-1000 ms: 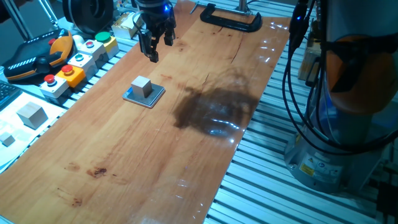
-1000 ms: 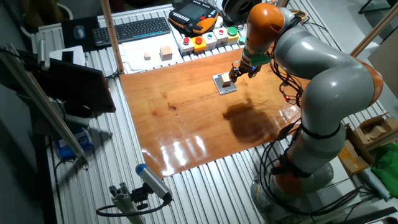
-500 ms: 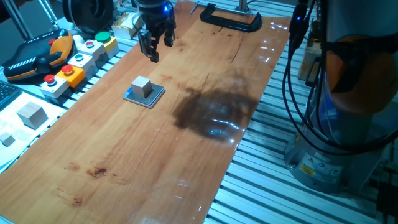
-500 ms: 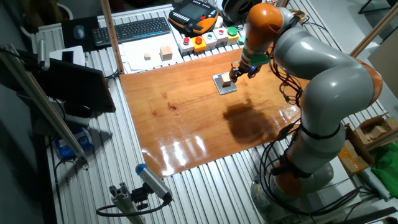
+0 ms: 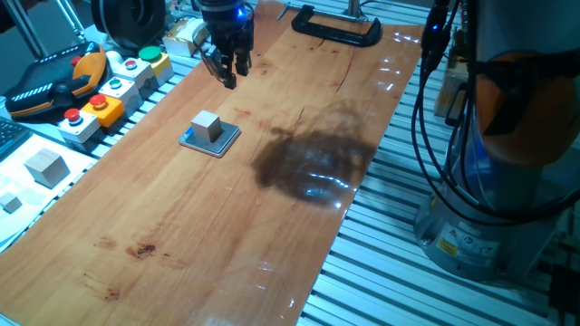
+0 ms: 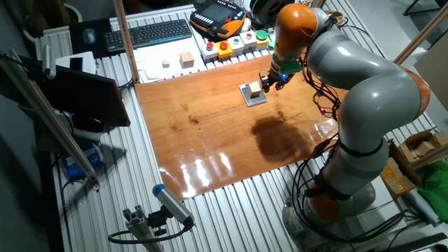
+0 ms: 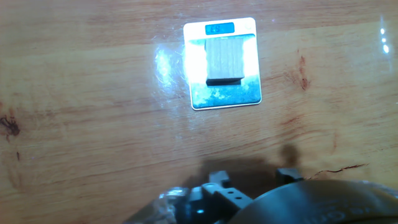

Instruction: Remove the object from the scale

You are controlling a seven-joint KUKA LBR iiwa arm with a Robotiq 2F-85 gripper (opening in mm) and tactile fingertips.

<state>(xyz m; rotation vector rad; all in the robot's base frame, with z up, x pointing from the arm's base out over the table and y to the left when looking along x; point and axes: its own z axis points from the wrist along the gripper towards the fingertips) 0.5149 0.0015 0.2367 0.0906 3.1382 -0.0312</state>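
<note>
The object, a small pale grey-beige cube [image 5: 207, 126], sits on the scale [image 5: 221, 144], a thin square plate with a silver-grey top and blue edge, on the wooden table. Both also show in the other fixed view, cube [image 6: 255, 89] on scale [image 6: 256, 99], and in the hand view, cube [image 7: 224, 60] on scale [image 7: 224, 95]. My gripper [image 5: 229, 76] hangs above the table beyond the scale, apart from the cube, with its jaws apart and nothing between them. In the hand view the gripper's body and its two parted fingertips show at the bottom edge, below the scale.
Button boxes [image 5: 111, 91] and a pendant [image 5: 50, 83] line the table's left side. A larger pale cube [image 5: 45, 167] and a tiny cube [image 5: 11, 203] lie off the board at the left. A black clamp [image 5: 335, 31] sits at the far end. The arm's base [image 5: 494, 181] stands right.
The gripper has partly closed its jaws, staying in place over the far part of the table. The cube and scale have not moved.
</note>
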